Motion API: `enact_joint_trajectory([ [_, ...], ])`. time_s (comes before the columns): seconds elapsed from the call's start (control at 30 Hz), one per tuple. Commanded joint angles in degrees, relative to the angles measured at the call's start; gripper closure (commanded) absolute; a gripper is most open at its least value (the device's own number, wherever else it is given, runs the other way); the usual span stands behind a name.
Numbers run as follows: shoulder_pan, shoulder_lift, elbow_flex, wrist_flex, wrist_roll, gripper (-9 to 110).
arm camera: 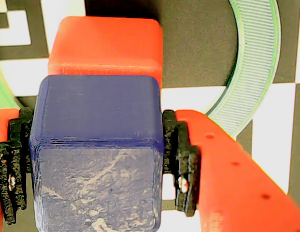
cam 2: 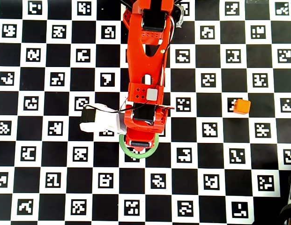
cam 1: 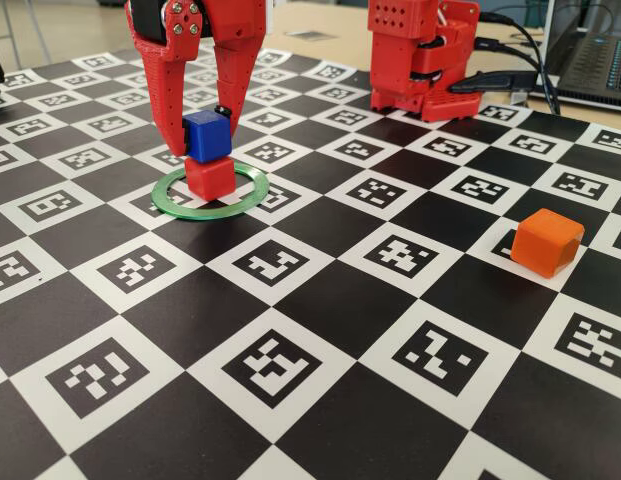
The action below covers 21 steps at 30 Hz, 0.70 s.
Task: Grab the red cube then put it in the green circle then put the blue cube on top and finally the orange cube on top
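Small matte blue plastic cube [cam 1: 204,134] squeezed between both jaws of the red two-finger gripper [cam 1: 202,138], sitting right on the small red plastic cube [cam 1: 210,178] inside the thin green plastic ring [cam 1: 210,193]. Held for lining up. Small bright orange plastic cube [cam 1: 548,242] far away, waiting.

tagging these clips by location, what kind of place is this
Probably a robotics lab or workshop bench. The table is covered by a checkerboard mat of printed tracking markers, a red 3D-printed arm's gripper holds a blue cube on a red cube, and a laptop with cables sits behind.
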<state>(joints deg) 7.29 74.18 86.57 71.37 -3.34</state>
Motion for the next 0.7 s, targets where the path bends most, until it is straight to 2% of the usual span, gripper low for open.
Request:
enact_joint_trajectory([
  [0.0,-0.4,3.9,-0.6,-0.9,0.4,97],
  [0.5,-0.9,3.3,0.4,-1.8,0.9,97],
  [0.67,-0.5,3.2,0.2,-1.1,2.0,91],
])
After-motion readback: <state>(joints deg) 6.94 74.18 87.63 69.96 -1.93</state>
